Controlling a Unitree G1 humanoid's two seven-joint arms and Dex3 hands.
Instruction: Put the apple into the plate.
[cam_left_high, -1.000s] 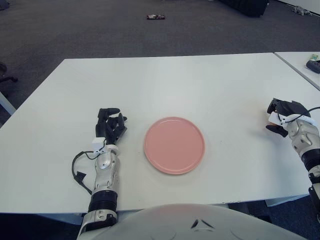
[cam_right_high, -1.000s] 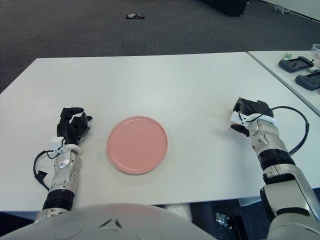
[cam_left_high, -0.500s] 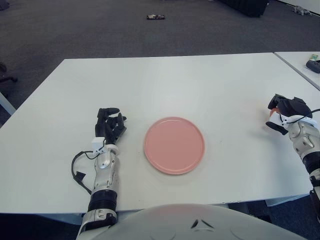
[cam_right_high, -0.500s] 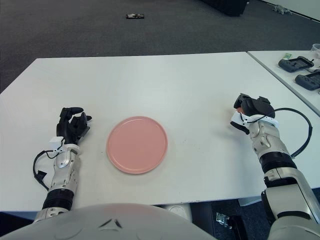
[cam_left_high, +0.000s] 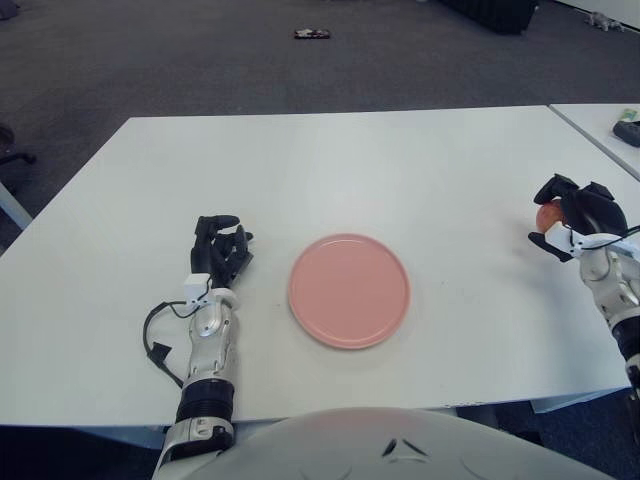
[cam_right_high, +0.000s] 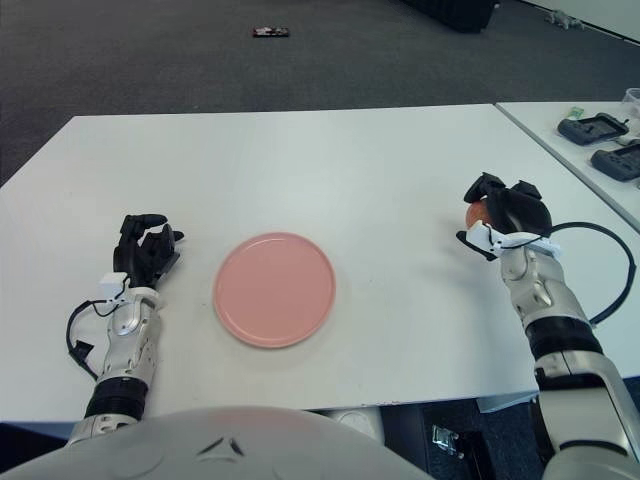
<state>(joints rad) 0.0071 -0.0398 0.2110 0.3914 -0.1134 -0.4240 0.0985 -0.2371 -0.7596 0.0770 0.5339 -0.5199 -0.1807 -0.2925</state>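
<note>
Right hand: black three-fingered right hand (cam_right_high: 505, 212) is sitting near the right edge of the white rectangular surface (cam_right_high: 330, 180), its fingers curling around the small round red-orange apple (cam_right_high: 476, 213).
Apple: a good part is showing between the dark fingers on the side facing the plate; it is sitting inside the grasp, well apart from the plate, and whether it is touching the surface cannot be told.
Plate: round flat pink plate (cam_left_high: 349, 290) is lying on the surface near the front edge, between the two hands and closer to the left one, with nothing on it.
Left hand: black three-fingered left hand (cam_left_high: 221, 249) is showing just left of the plate, fingers loosely bent and holding nothing.
Cable: black cable (cam_right_high: 600, 270) is looping out beside the right forearm.
Background: dark grey carpeted floor (cam_left_high: 200, 60) is lying beyond the surface, with a small dark object (cam_left_high: 311, 34) on it; a second white table (cam_right_high: 590, 150) at far right is carrying dark devices (cam_right_high: 598, 128).
</note>
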